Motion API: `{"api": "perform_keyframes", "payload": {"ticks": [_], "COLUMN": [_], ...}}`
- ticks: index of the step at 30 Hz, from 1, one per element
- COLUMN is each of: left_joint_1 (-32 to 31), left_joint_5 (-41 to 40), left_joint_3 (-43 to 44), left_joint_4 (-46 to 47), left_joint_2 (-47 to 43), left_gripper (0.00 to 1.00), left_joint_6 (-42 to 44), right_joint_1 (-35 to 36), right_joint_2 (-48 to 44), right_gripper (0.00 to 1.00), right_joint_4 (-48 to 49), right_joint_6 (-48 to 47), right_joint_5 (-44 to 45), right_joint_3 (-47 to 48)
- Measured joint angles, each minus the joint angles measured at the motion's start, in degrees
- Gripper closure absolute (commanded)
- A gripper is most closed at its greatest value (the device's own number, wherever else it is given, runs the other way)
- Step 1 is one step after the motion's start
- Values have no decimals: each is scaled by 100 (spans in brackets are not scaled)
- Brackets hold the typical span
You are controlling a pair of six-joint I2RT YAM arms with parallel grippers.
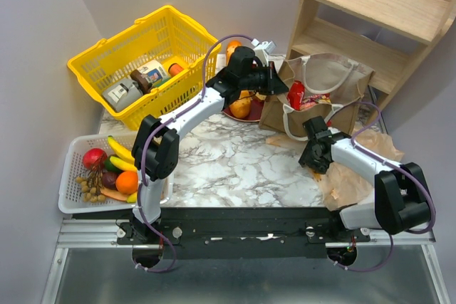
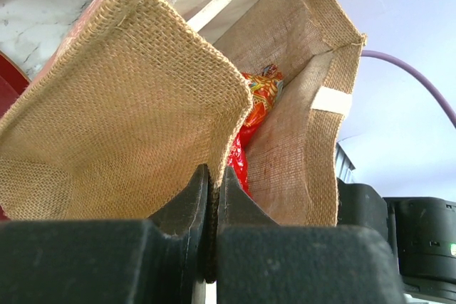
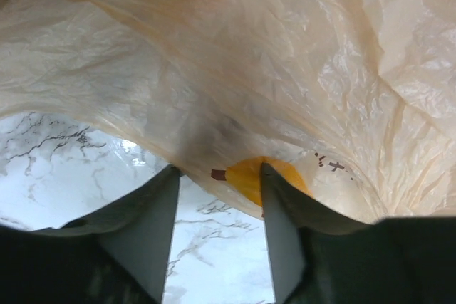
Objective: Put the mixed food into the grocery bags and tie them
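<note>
Left gripper (image 2: 214,176): clenched on the frayed top edge of the stiff brown woven bag (image 2: 128,119) with white handles.
Brown bag: stands open at 1 o'clock on the white marble table (image 1: 235,161) in the top view.
Crisp packet: a shiny red and orange crisp packet (image 2: 258,97) stands inside the brown bag.
Right gripper (image 3: 217,176): released, fingers spread, tips at the lower edge of the thin crinkly tan plastic bag (image 3: 285,69).
Plastic bag: crumpled at 4 o'clock on the table.
Print: a flat yellow-orange print (image 3: 249,176) with a brown tip, beside the right finger, on the film.
Tray: a white mesh tray (image 1: 69,169) at 8 o'clock holds a yellow banana (image 1: 120,149) and other fruit.
Basket: a yellow plastic basket (image 1: 85,80) at 11 o'clock.
</note>
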Motion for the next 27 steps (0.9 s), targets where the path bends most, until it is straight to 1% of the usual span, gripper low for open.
{"api": "perform_keyframes", "payload": {"ticks": [2, 3, 5, 6, 7, 8, 14, 18, 22, 24, 27], "left_joint_1": [0, 0, 0, 0, 0, 0, 2, 15, 39, 52, 48], "left_joint_5": [0, 0, -2, -2, -2, -2, -4, -4, -13, -24, -66], "left_joint_3": [-13, -15, -22, -24, -31, -35, -105, -107, -107, -107, -107], "left_joint_4": [13, 20, 39, 52, 61, 63, 109, 109, 125, 127, 131], "left_joint_2": [0, 0, 0, 0, 0, -2, -50, -57, -76, -85, -94], "left_gripper": [100, 100, 100, 100, 100, 100, 100, 100, 100, 100, 100], "left_joint_6": [0, 0, 0, 0, 0, 0, 2, 7, 48, 61, 76], "right_joint_1": [35, 59, 118, 149, 168, 184, 382, 1093, 1864, 2076, 2371], "right_joint_2": [-35, -39, -42, -42, -42, -42, -118, -404, -890, -1058, -1073], "right_gripper": [55, 64, 75, 88, 95, 99, 99, 99, 99, 99, 99], "right_joint_4": [7, 7, 31, 46, 66, 96, 326, 413, 435, 476, 474], "right_joint_6": [24, 37, 57, 55, 46, 37, -155, -192, -168, -166, -153], "right_joint_5": [0, 0, -9, -13, -28, -52, -157, -229, -404, -514, -595], "right_joint_3": [-31, -35, -37, -39, -42, -46, -125, -313, -374, -358, -208]}}
